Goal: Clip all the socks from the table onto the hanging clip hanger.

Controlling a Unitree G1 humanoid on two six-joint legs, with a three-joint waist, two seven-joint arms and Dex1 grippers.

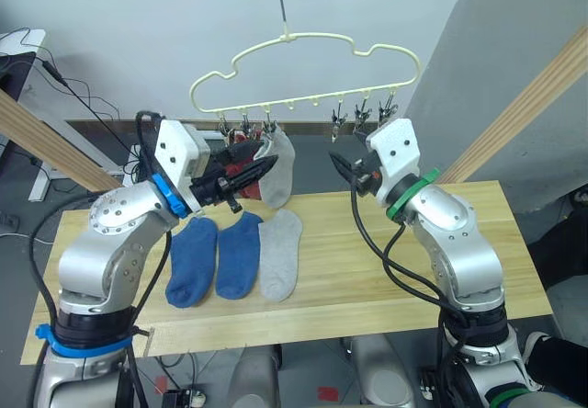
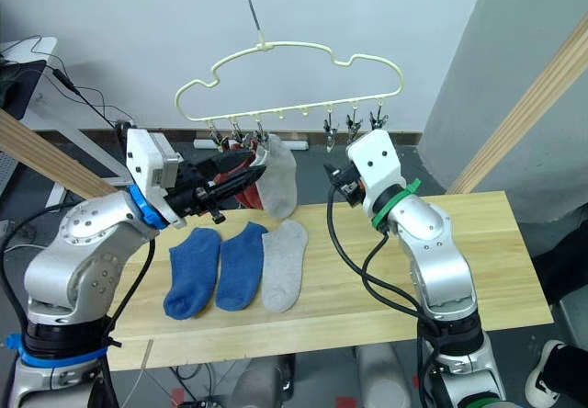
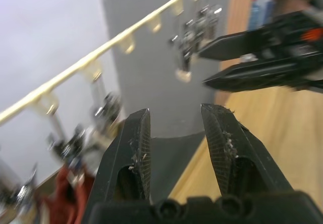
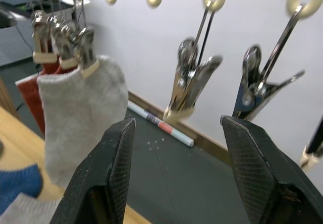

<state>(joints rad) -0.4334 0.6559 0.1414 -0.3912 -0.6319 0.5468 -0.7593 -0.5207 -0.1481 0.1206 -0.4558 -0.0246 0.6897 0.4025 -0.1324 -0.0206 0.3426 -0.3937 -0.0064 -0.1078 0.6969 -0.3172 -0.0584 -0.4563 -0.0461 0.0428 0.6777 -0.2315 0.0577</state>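
While both arms are raised beneath the clip hanger (image 1: 303,73), neither grasps anything. Left gripper (image 3: 174,133): fingers parted, nothing between them, tips just beside the hanging light grey sock (image 1: 278,169). Right gripper (image 4: 176,173): fingers spread wide, empty, pointed at a bare metal clip (image 4: 191,82) near the middle of the hanger's bottom bar.

Three socks are clipped at the bar's left end: two rust red socks (image 1: 241,155), largely hidden behind the left gripper, then the light grey one.

Three more lie flat on the table (image 1: 478,233), side by side, left of centre and nearer its back edge: two blue socks (image 1: 216,256), then a second grey sock (image 1: 280,256), touching the blue one next to it.
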